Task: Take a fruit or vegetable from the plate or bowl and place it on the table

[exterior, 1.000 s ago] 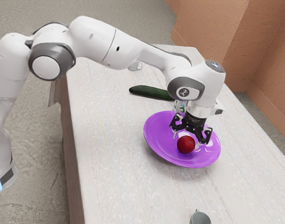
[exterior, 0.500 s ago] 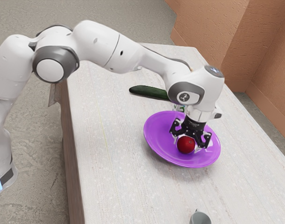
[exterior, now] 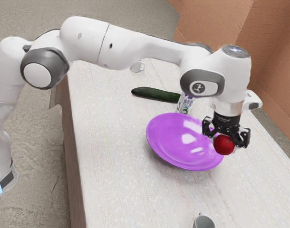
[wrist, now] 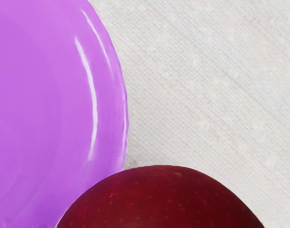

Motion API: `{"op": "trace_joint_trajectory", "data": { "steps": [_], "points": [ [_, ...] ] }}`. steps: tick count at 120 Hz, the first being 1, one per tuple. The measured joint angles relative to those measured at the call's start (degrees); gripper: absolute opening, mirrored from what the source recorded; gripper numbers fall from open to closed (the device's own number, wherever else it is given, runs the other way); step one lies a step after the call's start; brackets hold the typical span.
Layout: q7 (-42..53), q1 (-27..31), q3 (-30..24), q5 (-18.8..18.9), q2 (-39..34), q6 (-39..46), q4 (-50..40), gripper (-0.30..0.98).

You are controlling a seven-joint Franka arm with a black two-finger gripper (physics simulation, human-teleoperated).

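While the pincer (exterior: 227, 146) pinches the red apple (exterior: 223, 145) aloft near the rim of the purple plate (exterior: 171, 142), pale counter (exterior: 259, 190) stretches beyond.

In the exterior view, the plate (exterior: 166, 140) sits on the table (exterior: 111, 180); behind it lies a cucumber (exterior: 155, 94); before it, a cup (exterior: 204, 222).

In the exterior view, my arm (exterior: 130, 50) covers the top of the container (exterior: 184, 104) right of center, its print too small for me to read, and part of the mug (exterior: 136, 67) near the top. The frame's lower edge crops the cup (exterior: 203, 222), while my gripper (exterior: 226, 143) and the apple (exterior: 223, 146) hide some of the plate's (exterior: 169, 143) right rim. My wrist view cuts off apple and plate.
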Motion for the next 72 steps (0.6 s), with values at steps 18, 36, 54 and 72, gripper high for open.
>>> {"op": "trace_joint_trajectory", "data": {
  "steps": [18, 36, 54, 72],
  "points": [
    [-1.0, -5.1, -2.2, 1.0, 10.1, 0.6, 13.4, 0.31],
    [-2.0, -4.9, -2.5, 0.3, 11.0, 1.4, 13.0, 0.53],
    [-3.6, -4.5, -1.3, -0.5, 5.4, 2.0, 4.2, 0.63],
    [-16.4, 0.2, 0.0, -4.6, -16.7, -5.6, -11.5, 0.67]
  ]
}}
